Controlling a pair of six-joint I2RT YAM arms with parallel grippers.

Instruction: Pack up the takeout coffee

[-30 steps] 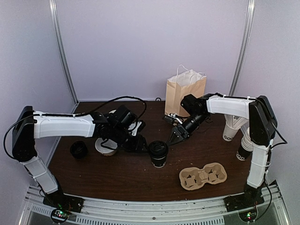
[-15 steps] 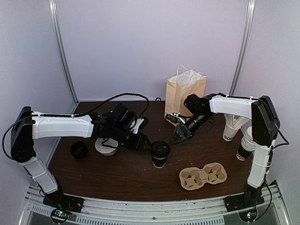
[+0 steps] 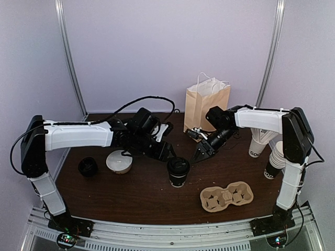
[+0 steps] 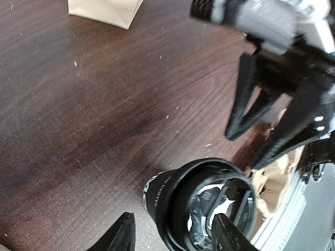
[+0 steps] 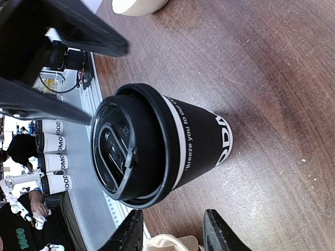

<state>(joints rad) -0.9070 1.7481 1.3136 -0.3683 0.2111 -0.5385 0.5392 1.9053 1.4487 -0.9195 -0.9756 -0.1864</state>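
Observation:
The takeout coffee (image 3: pixel 178 171), a black paper cup with a black dome lid, stands upright on the dark wooden table (image 3: pixel 131 196). My left gripper (image 3: pixel 166 151) is open and empty, hovering just behind and left of the cup. In the left wrist view the cup (image 4: pixel 183 201) lies between and beyond the open fingers (image 4: pixel 121 236). My right gripper (image 3: pixel 201 153) is open and empty, just behind and right of the cup. In the right wrist view the cup (image 5: pixel 157 144) stands clear ahead of the open gripper (image 5: pixel 175 235).
A brown paper bag (image 3: pixel 207 102) stands at the back. A cardboard cup carrier (image 3: pixel 226 196) lies at the front right. A white bowl (image 3: pixel 118 161) and a black lid (image 3: pixel 88 167) lie at the left. Stacks of paper cups (image 3: pixel 260 141) stand at the right.
My left gripper has drawn back and up from the cup's left side toward the rear. The cup stands in nearly the same spot. The right gripper has barely moved.

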